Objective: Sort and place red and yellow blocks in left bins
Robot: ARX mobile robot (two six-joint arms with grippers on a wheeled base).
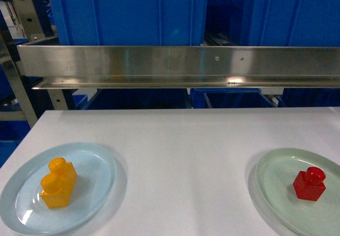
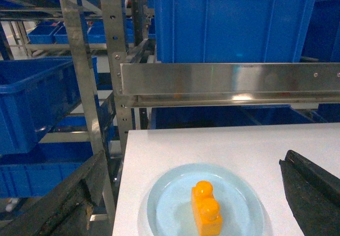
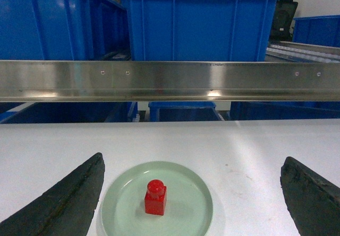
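Observation:
The orange-yellow two-stud block (image 1: pixel 58 183) stands on a pale blue plate (image 1: pixel 95 164) at the table's front left. The red one-stud block (image 1: pixel 309 183) stands on a green plate (image 1: pixel 276 175) at the front right. Neither gripper shows in the head view. My left gripper (image 2: pixel 194 159) is open, hanging above and short of the yellow block (image 2: pixel 206 215). My right gripper (image 3: pixel 194 159) is open and wide, with the red block (image 3: pixel 155 199) below and left of its middle. Large blue bins (image 1: pixel 127 13) stand behind the table, and another blue bin (image 2: pixel 32 103) sits on a rack to the left.
A steel rail (image 1: pixel 180 66) runs across above the table's far edge, in front of the blue crates. A metal rack upright (image 2: pixel 85 71) stands by the table's left edge. The white table (image 1: pixel 180 156) lies between the two plates.

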